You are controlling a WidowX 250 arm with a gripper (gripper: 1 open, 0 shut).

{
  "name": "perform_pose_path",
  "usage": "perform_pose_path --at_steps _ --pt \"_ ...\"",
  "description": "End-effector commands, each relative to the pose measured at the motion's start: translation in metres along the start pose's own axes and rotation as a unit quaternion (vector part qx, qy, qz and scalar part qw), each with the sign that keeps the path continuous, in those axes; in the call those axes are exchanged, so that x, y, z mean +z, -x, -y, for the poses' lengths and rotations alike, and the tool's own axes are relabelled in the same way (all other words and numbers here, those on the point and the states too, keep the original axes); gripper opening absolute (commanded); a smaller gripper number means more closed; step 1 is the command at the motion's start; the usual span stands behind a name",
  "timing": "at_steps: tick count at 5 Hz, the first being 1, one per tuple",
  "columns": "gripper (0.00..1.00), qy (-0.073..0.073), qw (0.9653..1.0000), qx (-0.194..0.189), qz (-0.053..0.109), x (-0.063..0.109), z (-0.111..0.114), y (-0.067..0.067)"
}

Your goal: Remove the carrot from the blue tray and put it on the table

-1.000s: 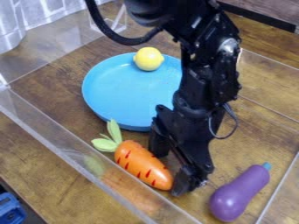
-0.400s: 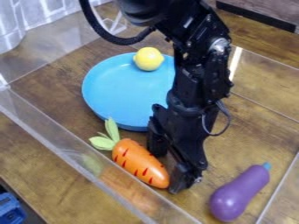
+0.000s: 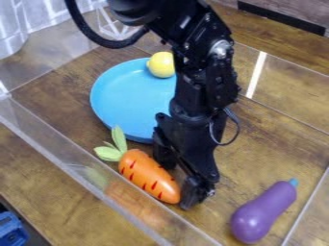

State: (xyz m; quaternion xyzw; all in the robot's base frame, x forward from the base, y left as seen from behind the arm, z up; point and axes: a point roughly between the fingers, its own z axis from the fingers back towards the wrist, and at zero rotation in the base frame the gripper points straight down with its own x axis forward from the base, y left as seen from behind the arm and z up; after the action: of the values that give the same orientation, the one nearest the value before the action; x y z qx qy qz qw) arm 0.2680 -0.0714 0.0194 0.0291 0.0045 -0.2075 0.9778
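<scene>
The orange carrot (image 3: pixel 145 176) with its light green top lies on the dark wood table (image 3: pixel 276 144), just outside the front rim of the blue tray (image 3: pixel 126 94) and close to the front clear wall. My gripper (image 3: pixel 184 184) hangs down beside the carrot's right end. It is open, with its dark fingers (image 3: pixel 197 195) next to the carrot. Whether they touch the carrot is hidden by the gripper body. The black arm covers the tray's right side.
A small yellow ball (image 3: pixel 161 64) rests at the far rim of the tray. A purple eggplant (image 3: pixel 264 213) lies on the table at the front right. Low clear acrylic walls (image 3: pixel 77 159) border the tabletop at the front and left.
The arm has swung left and the gripper has shifted a little left along the carrot. The carrot has edged slightly left. The jaws stay open.
</scene>
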Motion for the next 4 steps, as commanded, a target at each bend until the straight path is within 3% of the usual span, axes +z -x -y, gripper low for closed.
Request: perform_pose_path --at_steps 1,2,3,4 --pt "1.0 -0.002 0.9989 0.034 0.031 0.013 -0.008 -0.002" --pt "1.0 -0.001 0.999 0.03 0.034 0.015 0.001 -0.004" --pt "0.0 -0.004 0.9984 0.047 0.03 0.015 0.006 0.0" --pt "0.0 -0.008 0.9975 0.065 0.027 0.015 0.01 0.004"
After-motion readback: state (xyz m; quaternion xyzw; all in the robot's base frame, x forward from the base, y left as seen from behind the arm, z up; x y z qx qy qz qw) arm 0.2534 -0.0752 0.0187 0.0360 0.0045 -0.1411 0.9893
